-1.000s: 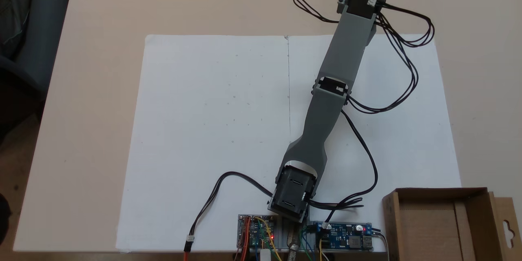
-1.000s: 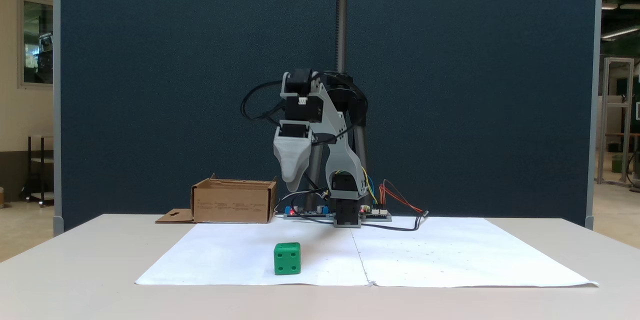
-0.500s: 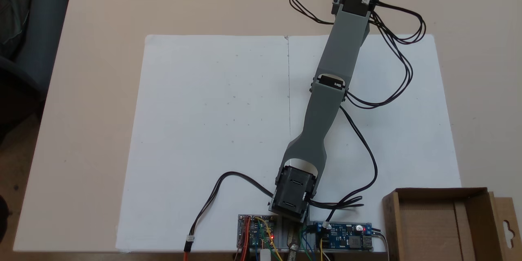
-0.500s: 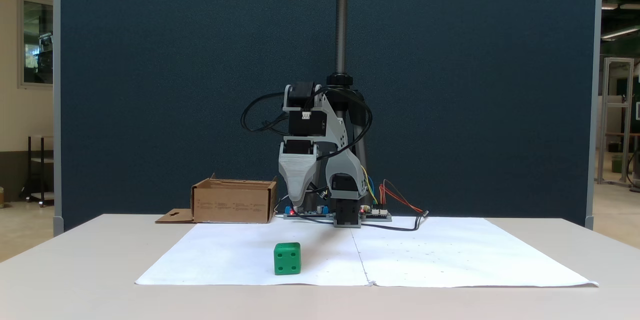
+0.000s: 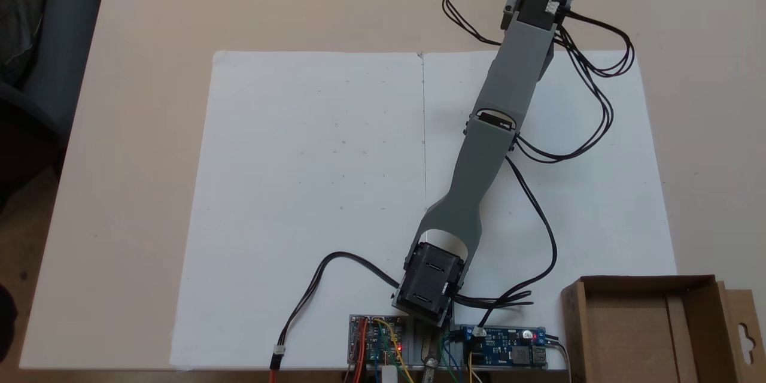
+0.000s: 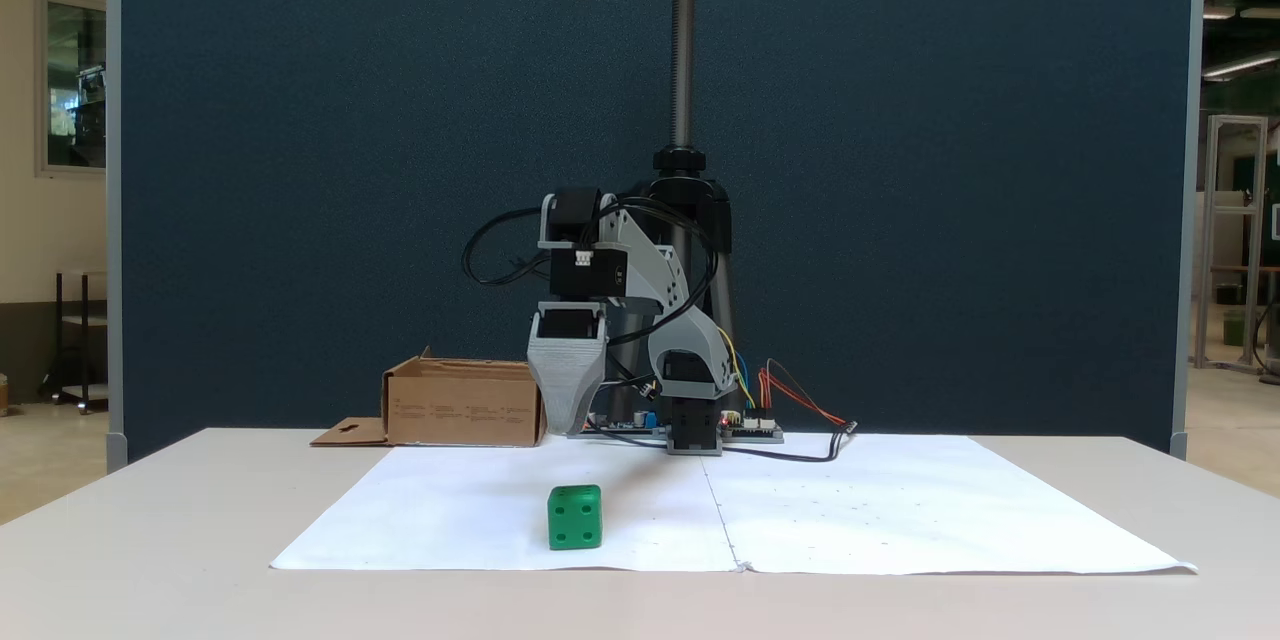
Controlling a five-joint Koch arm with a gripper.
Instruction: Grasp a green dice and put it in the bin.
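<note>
In the front fixed view the bin (image 6: pixel 465 405), a low brown cardboard box, sits just left of the end effector (image 6: pixel 572 428) and behind it, its flap with a hang-hole lying flat on the desk (image 6: pixel 150 520) further left; the end effector points down at a slant, its grey tip close above the white paper (image 6: pixel 900 510), and with 1 jaw hiding the other I cannot tell whether it is spread or pressed together; the green dice (image 6: pixel 575 517) rests on the paper below and nearer the camera than the end effector, almost in line with it, apart from it, a face of 4 pips toward me; right of the end effector stand the arm's base and the circuit boards (image 6: pixel 745 428); from above, the arm (image 5: pixel 491 131) stretches over the paper and the bin (image 5: pixel 649 329) lies by the base.
</note>
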